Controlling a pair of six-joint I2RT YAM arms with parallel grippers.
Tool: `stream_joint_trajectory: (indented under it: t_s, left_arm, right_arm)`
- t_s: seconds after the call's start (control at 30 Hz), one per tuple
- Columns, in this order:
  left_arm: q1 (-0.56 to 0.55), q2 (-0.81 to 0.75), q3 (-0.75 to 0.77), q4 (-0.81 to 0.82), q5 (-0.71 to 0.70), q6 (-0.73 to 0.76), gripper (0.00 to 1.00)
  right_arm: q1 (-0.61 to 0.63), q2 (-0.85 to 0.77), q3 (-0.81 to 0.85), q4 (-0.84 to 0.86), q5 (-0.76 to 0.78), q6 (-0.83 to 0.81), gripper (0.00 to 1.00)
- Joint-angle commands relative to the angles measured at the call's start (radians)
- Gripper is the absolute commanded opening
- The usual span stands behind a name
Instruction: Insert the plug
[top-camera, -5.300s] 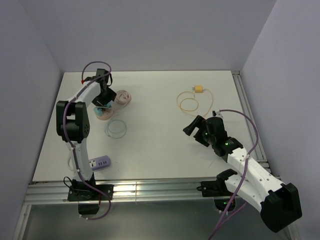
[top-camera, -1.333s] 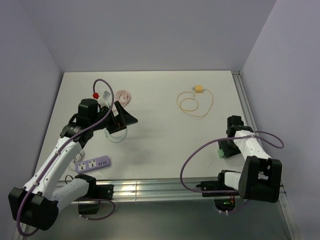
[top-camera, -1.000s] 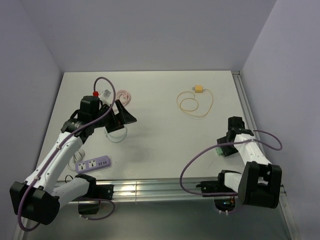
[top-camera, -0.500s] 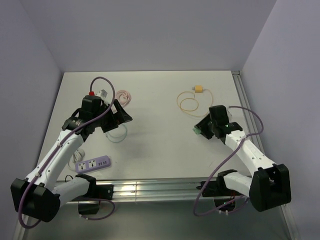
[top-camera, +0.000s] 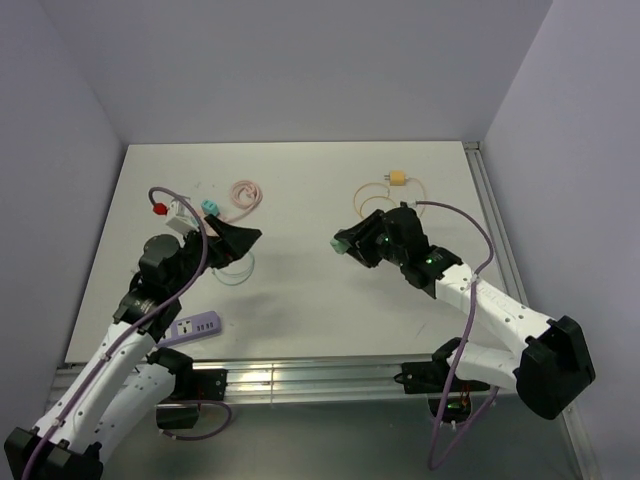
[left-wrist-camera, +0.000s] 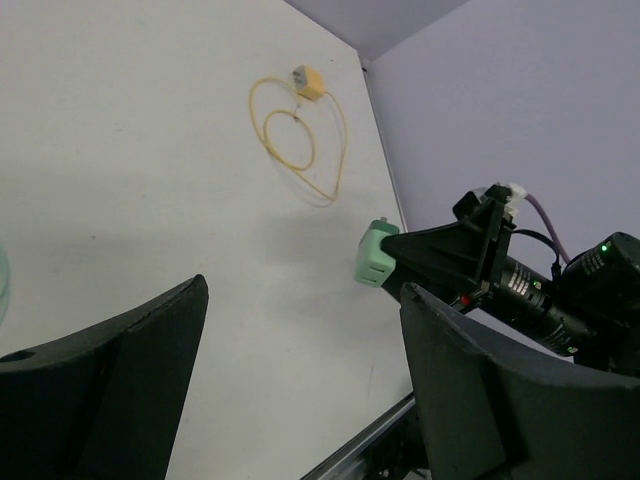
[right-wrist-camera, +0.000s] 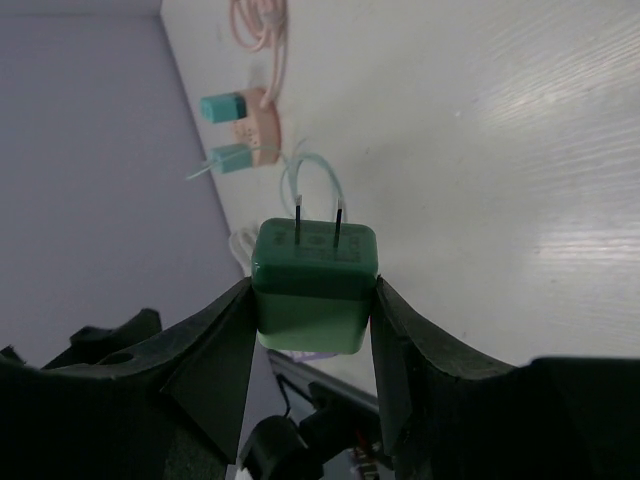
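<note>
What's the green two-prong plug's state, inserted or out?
Out. The green square two-prong plug is clamped in the right claw with both prongs bare, far from the purple power strip.

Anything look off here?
Nothing damaged or spilled. The green plug sits square between the jaws of the right gripper, prongs forward. Only oddity: the power strip lies by the left arm's base, far from the plug, and the left gripper is open and empty.

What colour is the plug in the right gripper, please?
The square plastic plug is green, clearest in the right wrist view.
</note>
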Motion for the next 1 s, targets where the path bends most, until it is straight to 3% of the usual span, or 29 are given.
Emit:
stream_joint_trajectory:
  t_s: [0.0, 0.23, 0.43, 0.8, 0.97]
  left_arm:
    - [-0.042, 0.032, -0.015, 0.189, -0.036, -0.037, 0.83]
    - [-0.256, 0.216, 0.142, 0.059, -0.278, 0.064, 0.80]
    - [-0.305, 0.209, 0.168, 0.129, -0.260, 0.133, 0.82]
    - [-0.341, 0.186, 0.057, 0.311, -0.207, 0.191, 0.65]
    - [-0.355, 0.197, 0.059, 0.316, -0.205, 0.214, 0.63]
  right_arm:
    - [0.056, 0.001, 0.031, 0.120, 0.001, 0.123, 0.00]
    - [0.131, 0.070, 0.063, 0.157, -0.003, 0.335, 0.00]
    - [0.182, 0.107, 0.115, 0.142, 0.014, 0.404, 0.00]
    - [0.286, 0.097, 0.139, 0.157, 0.121, 0.521, 0.00]
    - [0.309, 0.092, 0.161, 0.136, 0.164, 0.528, 0.00]
